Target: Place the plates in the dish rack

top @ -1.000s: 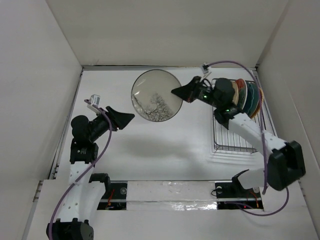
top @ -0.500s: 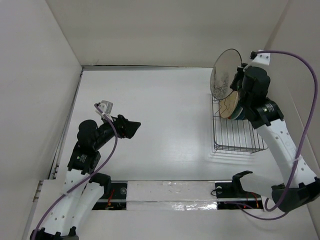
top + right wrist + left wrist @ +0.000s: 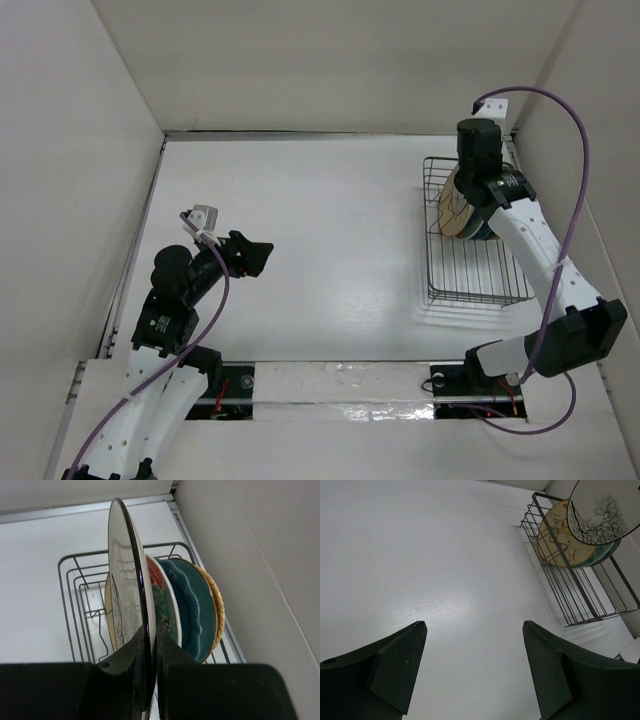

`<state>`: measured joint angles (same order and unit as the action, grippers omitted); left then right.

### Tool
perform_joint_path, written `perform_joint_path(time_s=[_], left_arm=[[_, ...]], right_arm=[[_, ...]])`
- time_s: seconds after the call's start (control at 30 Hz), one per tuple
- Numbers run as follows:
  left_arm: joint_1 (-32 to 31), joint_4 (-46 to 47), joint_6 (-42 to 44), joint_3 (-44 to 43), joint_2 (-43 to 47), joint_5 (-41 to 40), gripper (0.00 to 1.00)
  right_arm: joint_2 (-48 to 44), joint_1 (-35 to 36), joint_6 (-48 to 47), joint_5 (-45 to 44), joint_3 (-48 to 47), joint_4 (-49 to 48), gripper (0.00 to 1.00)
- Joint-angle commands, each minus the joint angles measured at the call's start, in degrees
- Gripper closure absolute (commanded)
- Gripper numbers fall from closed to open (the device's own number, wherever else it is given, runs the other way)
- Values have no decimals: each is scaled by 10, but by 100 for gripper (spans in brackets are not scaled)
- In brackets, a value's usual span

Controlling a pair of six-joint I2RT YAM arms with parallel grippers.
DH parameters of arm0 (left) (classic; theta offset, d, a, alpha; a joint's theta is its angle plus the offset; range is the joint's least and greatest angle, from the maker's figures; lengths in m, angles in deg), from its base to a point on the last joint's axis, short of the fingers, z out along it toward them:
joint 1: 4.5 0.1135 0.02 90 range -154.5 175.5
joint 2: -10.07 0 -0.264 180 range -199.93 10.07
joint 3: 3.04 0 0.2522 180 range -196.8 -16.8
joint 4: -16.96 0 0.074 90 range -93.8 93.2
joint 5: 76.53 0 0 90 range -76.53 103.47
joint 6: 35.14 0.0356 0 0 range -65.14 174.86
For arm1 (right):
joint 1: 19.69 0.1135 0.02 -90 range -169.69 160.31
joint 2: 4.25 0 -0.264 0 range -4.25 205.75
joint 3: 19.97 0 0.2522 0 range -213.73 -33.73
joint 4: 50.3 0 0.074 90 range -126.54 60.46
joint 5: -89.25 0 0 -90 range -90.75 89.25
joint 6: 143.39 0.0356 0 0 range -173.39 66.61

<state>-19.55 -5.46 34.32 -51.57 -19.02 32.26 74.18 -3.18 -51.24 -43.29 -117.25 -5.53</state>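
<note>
At the far right of the table [image 3: 330,220], the rack [image 3: 462,272] is seen with several plates stood on edge at its far end. The cream plate [image 3: 122,570] is held upright by the right gripper [image 3: 151,642], whose jaws are closed narrowly on its dark rim. In the left wrist view this plate is shown higher than the others, over the rack's far end; whether its lower edge is seated among the tines cannot be told. To its right in the right wrist view, four plates are packed closely on edge: the aqua plate [image 3: 164,600], marked with a red flower, is just beside it, then two teal plates [image 3: 192,615], then the orange plate [image 3: 218,612], which is nearest the side wall [image 3: 250,580]. On the other side of the cream plate the tan plate [image 3: 559,540] is stood in the rack, its floral face turned toward the left arm. The left gripper [image 3: 475,630] is held well apart from the rack, over the table's left part, with its jaws spread wide.
</note>
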Motion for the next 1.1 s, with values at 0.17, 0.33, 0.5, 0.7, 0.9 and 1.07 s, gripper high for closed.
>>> perform_joint_path(time_s=[0.17, 0.33, 0.5, 0.7, 0.9, 1.07], left_arm=[[-3, 11, 3, -27, 8, -7, 25], [-3, 13, 5, -27, 8, 1, 25], [-3, 15, 6, -26, 7, 5, 25], [-3, 15, 6, -26, 5, -1, 25], [-3, 21, 14, -24, 18, -12, 25], [-3, 26, 11, -20, 30, -25, 25]], right_arm=[[19, -9, 22, 20, 52, -88, 100], [38, -9, 43, 67, 98, -111, 100], [37, -9, 72, 110, 137, -144, 100], [12, -9, 108, 81, 150, -143, 44], [-79, 8, 116, 91, 150, -142, 8], [-150, 62, 114, 97, 125, -125, 1]])
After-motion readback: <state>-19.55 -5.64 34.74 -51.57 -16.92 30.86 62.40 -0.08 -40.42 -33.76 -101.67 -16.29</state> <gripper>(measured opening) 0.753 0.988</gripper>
